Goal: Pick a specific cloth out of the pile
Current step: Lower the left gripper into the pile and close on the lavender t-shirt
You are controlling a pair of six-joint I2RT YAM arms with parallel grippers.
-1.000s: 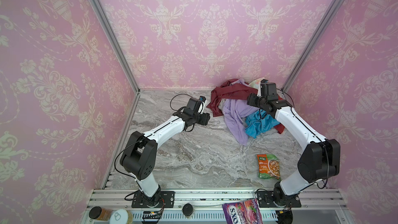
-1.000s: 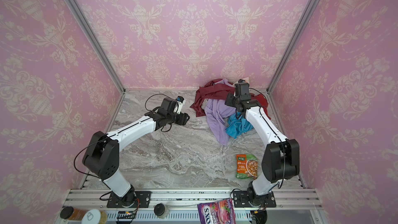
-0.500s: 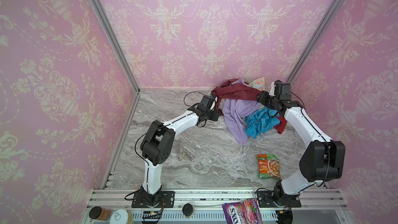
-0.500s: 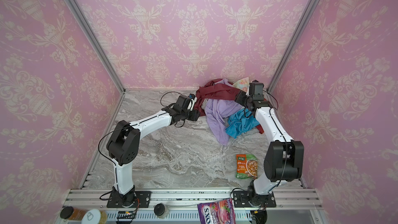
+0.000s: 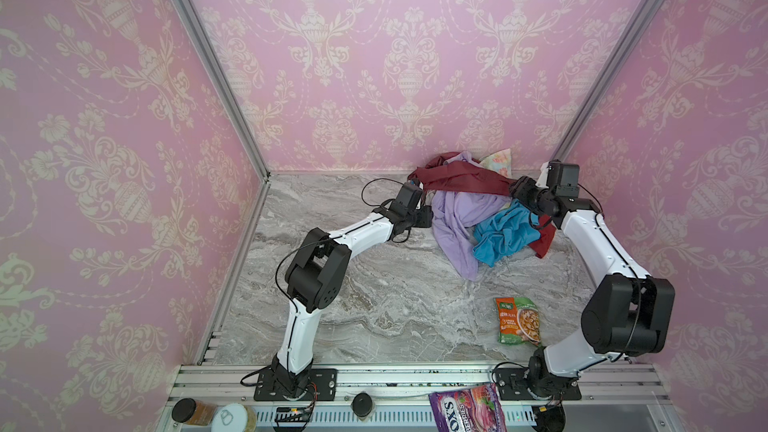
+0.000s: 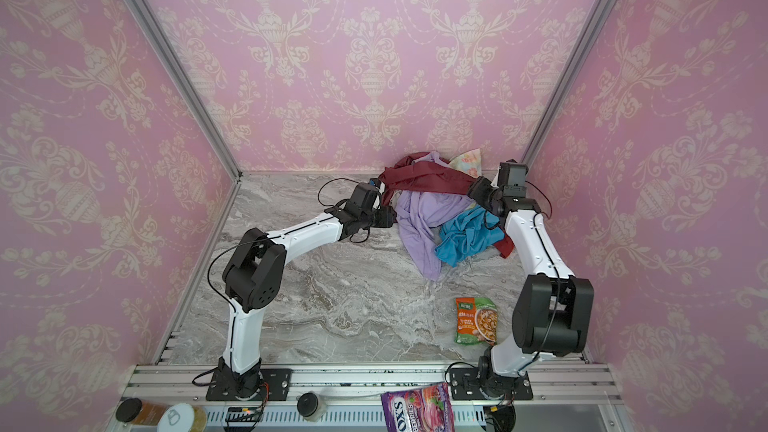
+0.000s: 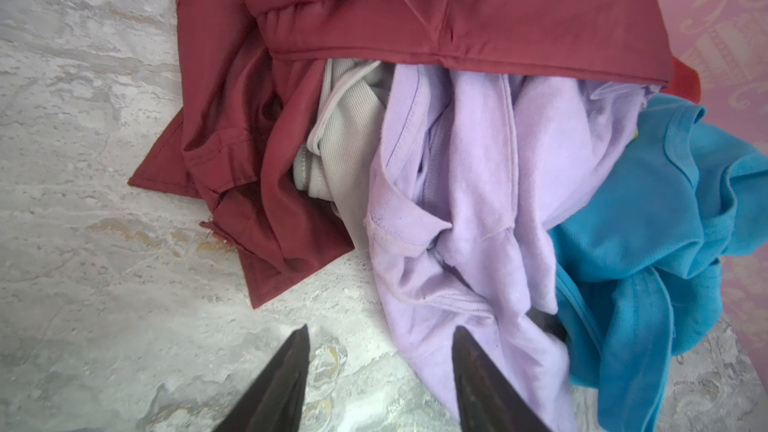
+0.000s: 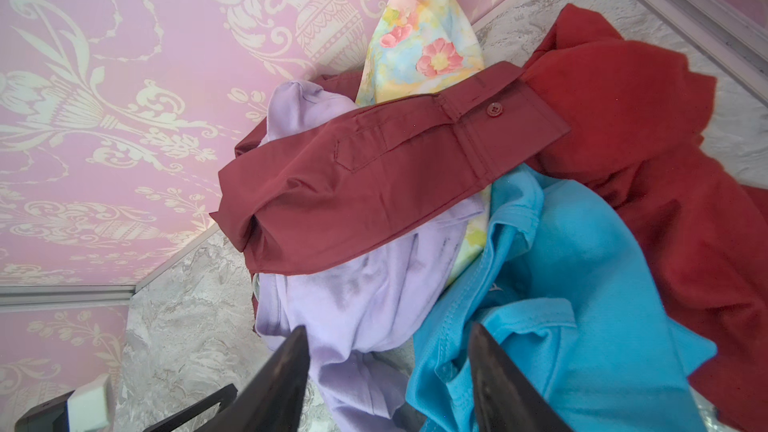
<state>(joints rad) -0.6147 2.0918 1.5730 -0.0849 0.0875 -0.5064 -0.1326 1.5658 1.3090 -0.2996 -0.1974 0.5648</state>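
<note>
1. Purple foil snack bag [image 5: 467,409] lies on the front rail, and a brown jar [image 5: 193,411] stands further along on the left arm's side.
2. Green snack packet [image 5: 518,321] lies flat on the marble table [image 5: 374,284], near the right arm's base and well apart from the clothes.
3. Left gripper [image 7: 380,328] sits low at the pile's [image 6: 440,201] left edge. Its fingers are spread and nothing is between them. One tip is over bare marble, the other over the cloth's hem.
4. Lavender and matte, the cloth [image 5: 461,222] lies in the middle of the pile. A long tail of it trails forward onto the marble. Its far part is tucked under the maroon cloth [image 5: 461,178], and the teal cloth [image 5: 505,234] touches its right side.
5. Right gripper [image 8: 390,326] hangs at the pile's right side, just beside the maroon sleeve's cuff. Its fingers are apart and hold nothing.
6. Farthest back, a floral piece [image 5: 498,162] leans against the pink wall.
</note>
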